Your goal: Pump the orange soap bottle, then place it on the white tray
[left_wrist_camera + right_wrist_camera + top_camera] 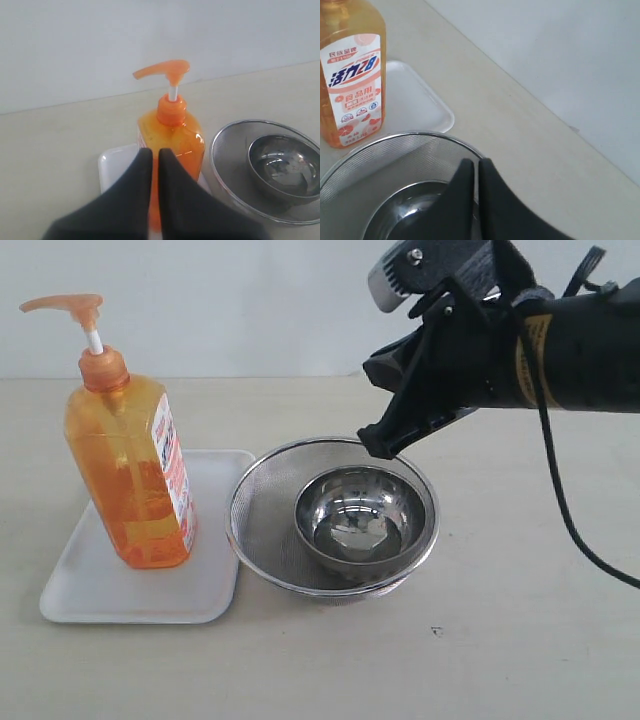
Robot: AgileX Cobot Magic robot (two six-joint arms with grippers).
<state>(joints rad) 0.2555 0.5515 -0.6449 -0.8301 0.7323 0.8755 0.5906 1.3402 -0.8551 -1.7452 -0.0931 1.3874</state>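
Exterior view: orange soap bottle [130, 480] upright on white tray [215, 585], 9 o'clock from strainer [262, 525]. Right gripper [378, 443] fingers pressed together, empty, above strainer rim. Left gripper [151, 151] likewise closed, empty (bottle just behind). Placement looks done: retreat straight, avoid tipping bottle.

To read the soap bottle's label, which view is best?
The right wrist view: the label of the orange soap bottle faces the camera, sharp. The exterior view shows it obliquely; the left wrist view, hardly at all.
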